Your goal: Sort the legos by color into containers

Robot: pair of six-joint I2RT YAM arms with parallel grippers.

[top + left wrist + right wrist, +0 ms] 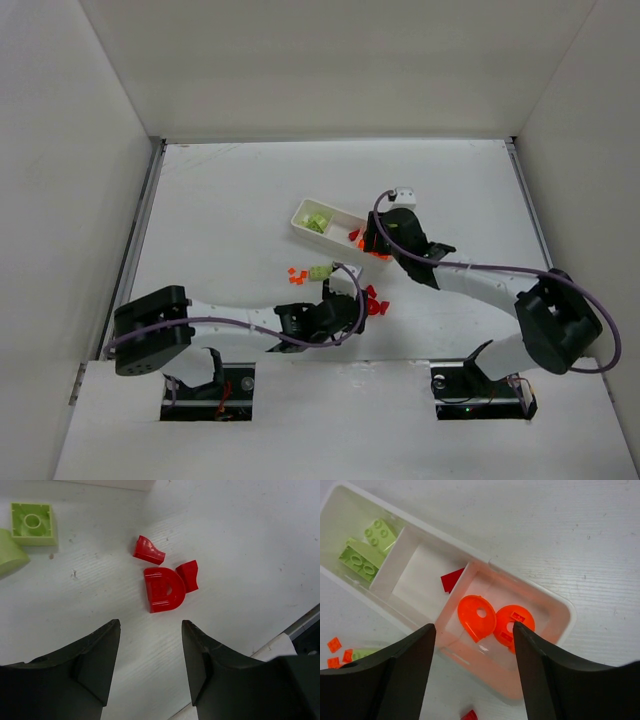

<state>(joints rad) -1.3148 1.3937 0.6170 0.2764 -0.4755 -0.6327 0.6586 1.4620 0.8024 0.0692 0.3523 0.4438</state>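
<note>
The white tray has three compartments. In the right wrist view its tray rim is close below the camera. Two green blocks lie in one end compartment, a red piece in the middle one, and two orange rounded pieces in the other end one. My right gripper is open and empty, hovering over the orange compartment. My left gripper is open and empty just short of three red pieces on the table. In the top view the red pieces lie beside the left gripper.
A green square block and a green rounded piece lie on the table beyond the left gripper. Small orange pieces sit beside the green ones. The right gripper covers the tray's right end. Walls enclose the table.
</note>
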